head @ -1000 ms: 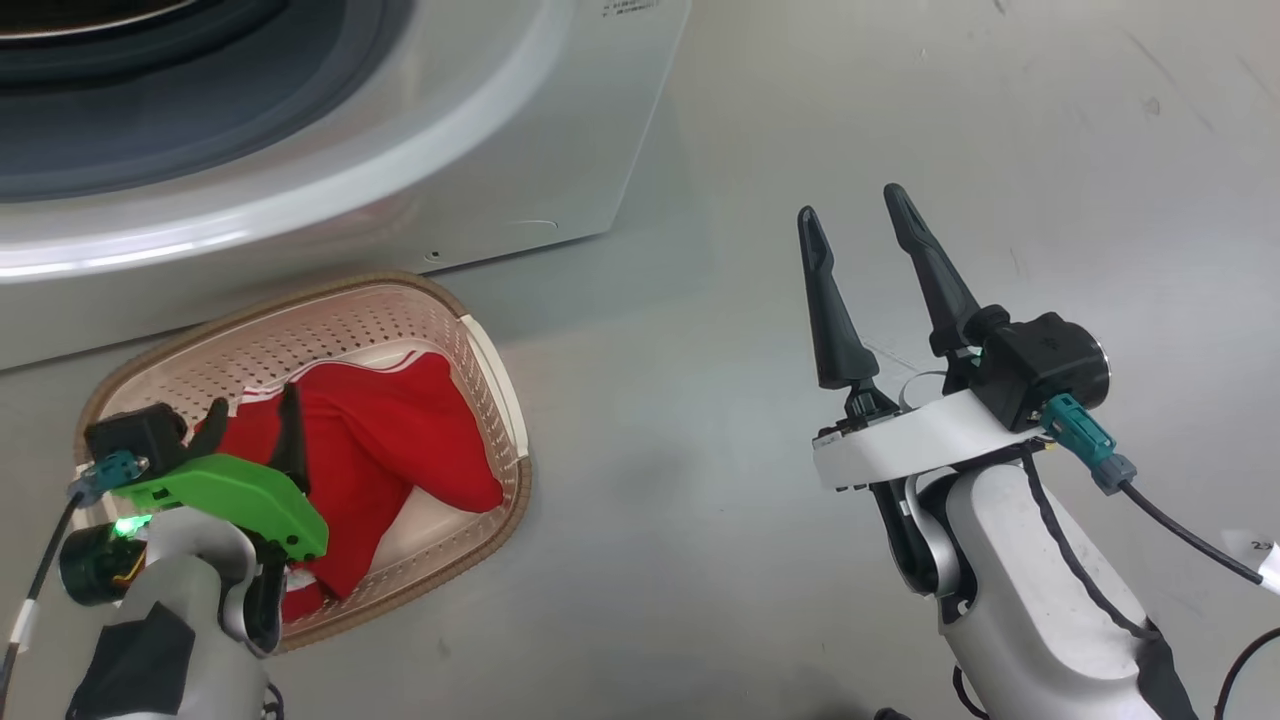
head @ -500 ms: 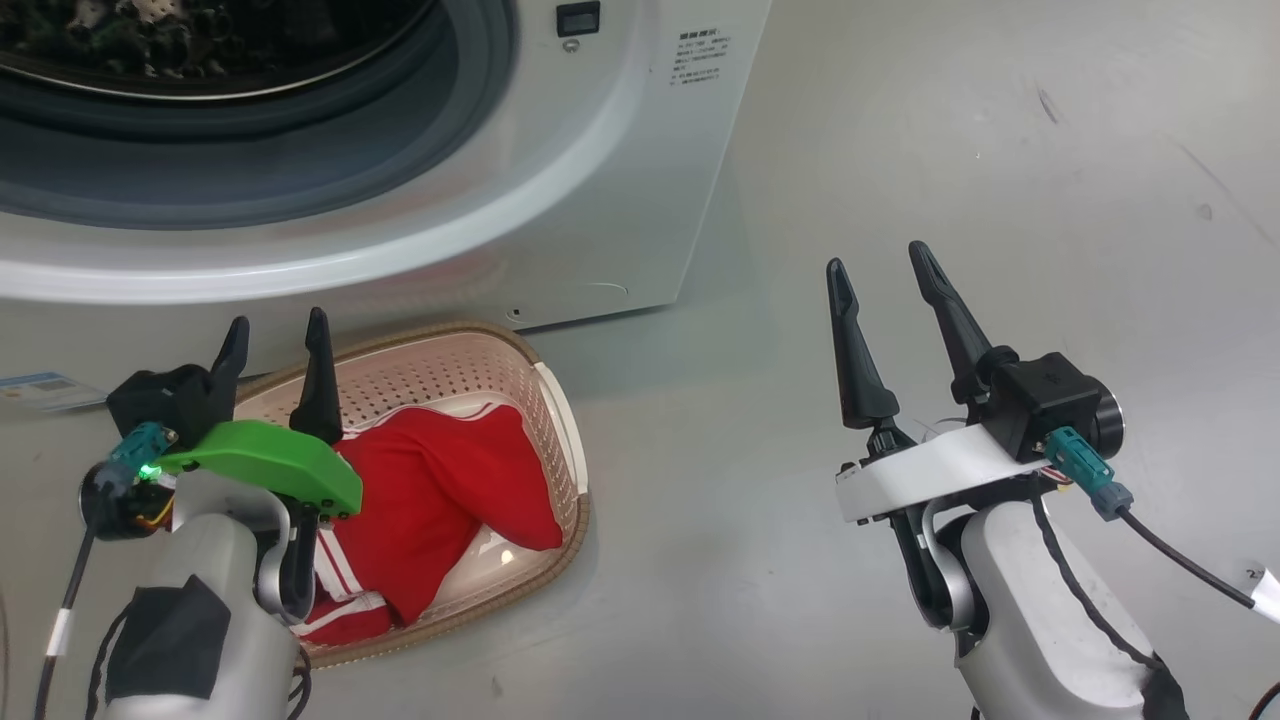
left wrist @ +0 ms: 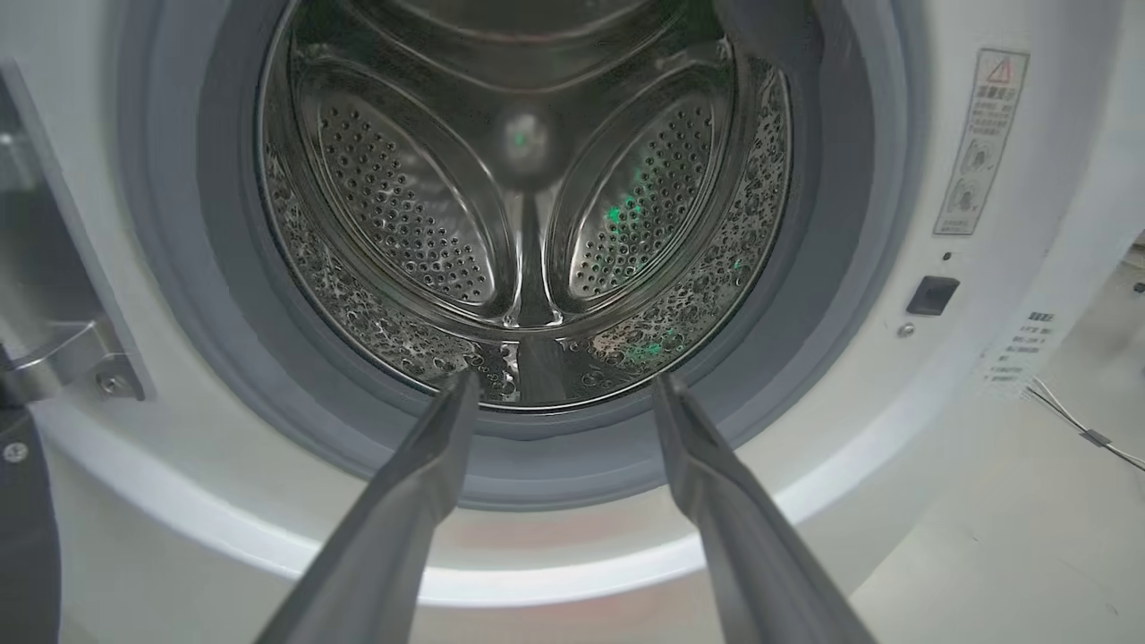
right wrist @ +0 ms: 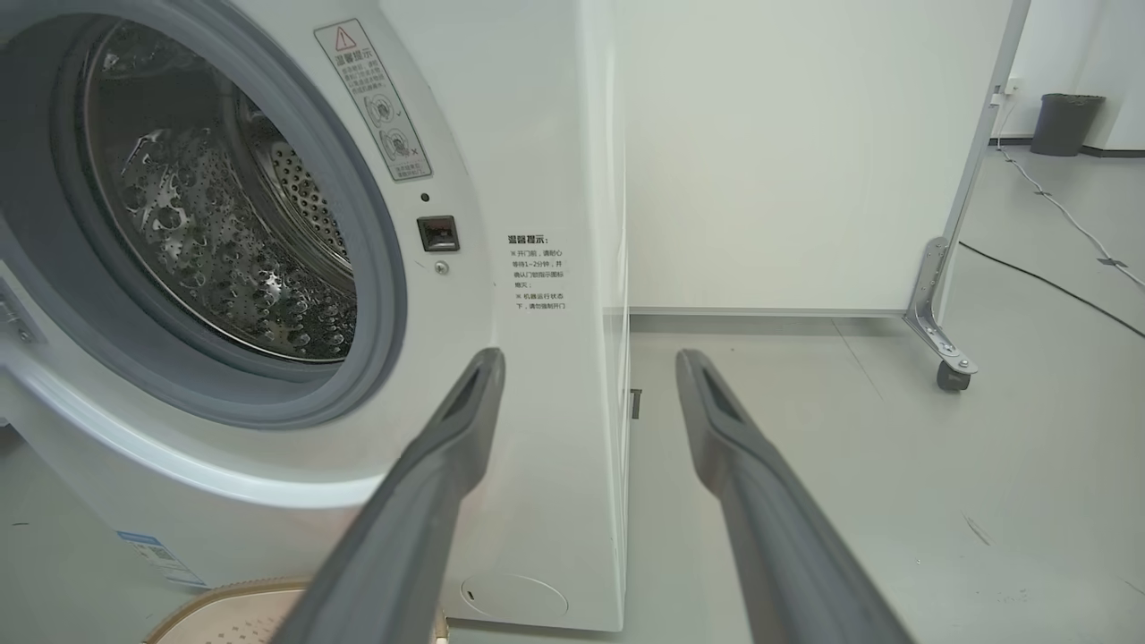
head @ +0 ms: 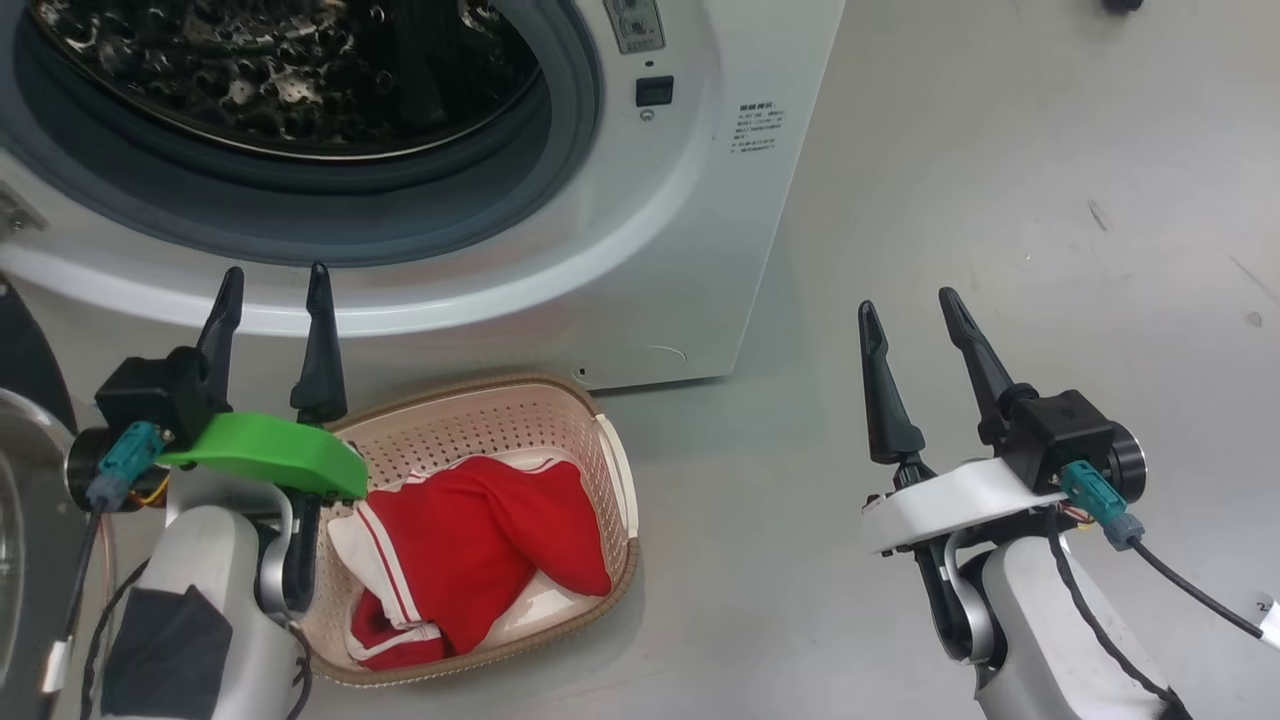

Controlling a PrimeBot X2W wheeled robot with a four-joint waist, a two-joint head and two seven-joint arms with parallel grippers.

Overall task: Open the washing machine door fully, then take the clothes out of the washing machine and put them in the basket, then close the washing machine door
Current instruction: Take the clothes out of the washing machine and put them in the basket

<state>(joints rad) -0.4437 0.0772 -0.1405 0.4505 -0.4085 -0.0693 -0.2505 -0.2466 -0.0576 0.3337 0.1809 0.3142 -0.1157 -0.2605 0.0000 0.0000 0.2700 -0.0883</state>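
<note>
Judging by clothes (head: pixel 480 540) heaped in the basket (head: pixel 612 470) before the washing machine (head: pixel 650 250) and a bare drum (left wrist: pixel 402 215): done unloading. Remaining: shutting the washing machine door (head: pixel 18 560), swung wide. Holding nothing in left fingers (head: pixel 322 340) or right fingers (head: pixel 885 400), spread apart.

Pale forearms (head: pixel 200 565) end in black fingers (head: pixel 322 340); left wrist plate (head: pixel 265 455) green, right white.

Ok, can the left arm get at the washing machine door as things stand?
Probably yes. The left end effector is open and empty, and the washing machine door stands swung open just to its left, with nothing between them.
</note>
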